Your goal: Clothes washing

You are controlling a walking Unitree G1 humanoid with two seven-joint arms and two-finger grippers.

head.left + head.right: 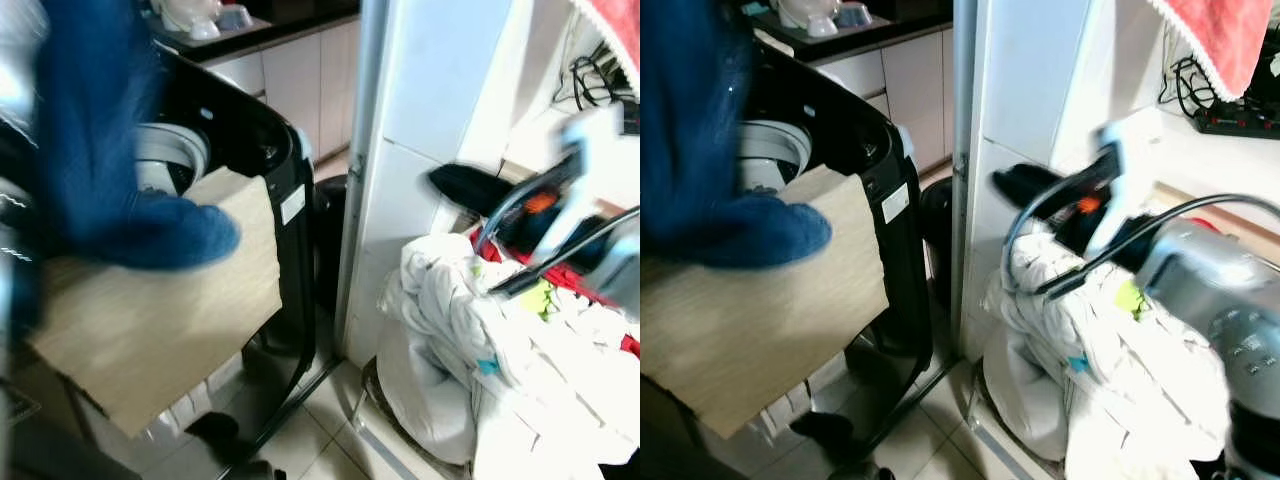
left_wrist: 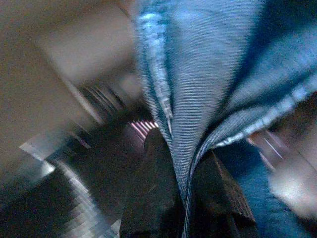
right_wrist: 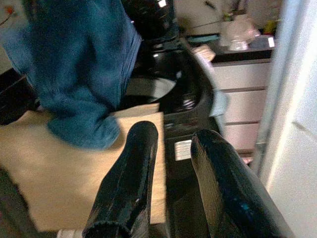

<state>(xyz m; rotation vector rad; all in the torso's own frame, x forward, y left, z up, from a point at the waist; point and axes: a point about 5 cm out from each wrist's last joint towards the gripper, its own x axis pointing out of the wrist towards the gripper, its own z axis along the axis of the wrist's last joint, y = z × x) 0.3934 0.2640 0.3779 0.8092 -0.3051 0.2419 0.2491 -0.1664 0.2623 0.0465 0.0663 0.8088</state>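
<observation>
A: The black washing machine is seen first, lid up, its grey drum open just beside and below the left claw's load. A tan board is laid across the machine's front edge, directly under that load.

B: And the load itself? A blue garment is being held up by the left claw. In the left wrist view the cloth is pinched between the two black fingers, which are clenched on it. The garment hangs down from the claw, and its lower end is draped at the board, beside the drum opening.

A: To the right, a heap of white laundry is piled in a basket on the tiled floor, just below the right claw. Bits of red and yellow-green cloth are glimpsed within the heap, though blurred.

B: The right claw is held above that pile, well apart from the garment. Its two black fingers are parted, with nothing gripped between them; the machine and the blue garment are seen beyond its fingertips in the right wrist view.

A: A white pillar is stood between the machine and the pile, to the left of the right claw. A pink towel is hung above that claw, with black cables beside it on a white shelf.
</observation>
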